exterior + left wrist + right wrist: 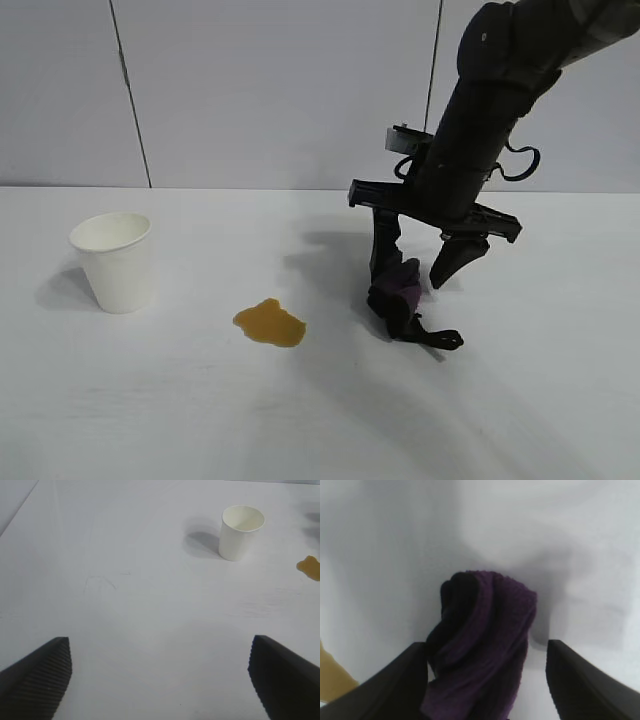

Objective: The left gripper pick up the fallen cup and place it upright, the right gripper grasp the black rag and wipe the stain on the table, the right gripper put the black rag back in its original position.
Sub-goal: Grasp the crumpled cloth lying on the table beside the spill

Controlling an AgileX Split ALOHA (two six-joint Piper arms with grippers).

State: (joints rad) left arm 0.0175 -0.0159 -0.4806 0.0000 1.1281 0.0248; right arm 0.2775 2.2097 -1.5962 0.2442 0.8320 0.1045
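Note:
The white paper cup (115, 262) stands upright on the white table (150, 410) at the left; it also shows in the left wrist view (241, 532). The amber stain (268, 323) lies right of the cup; it also shows in both wrist views (310, 567) (332, 680). The black and purple rag (400, 290) lies right of the stain, its strap loop (437, 338) trailing towards the front. My right gripper (410, 280) is down over the rag, open. In the right wrist view the rag (485, 645) lies between its fingers (395, 685). My left gripper (160, 680) is open and empty, well away from the cup.
A grey panelled wall (280, 90) runs behind the table. The table's edge (15, 515) shows in the left wrist view, on the side away from the cup.

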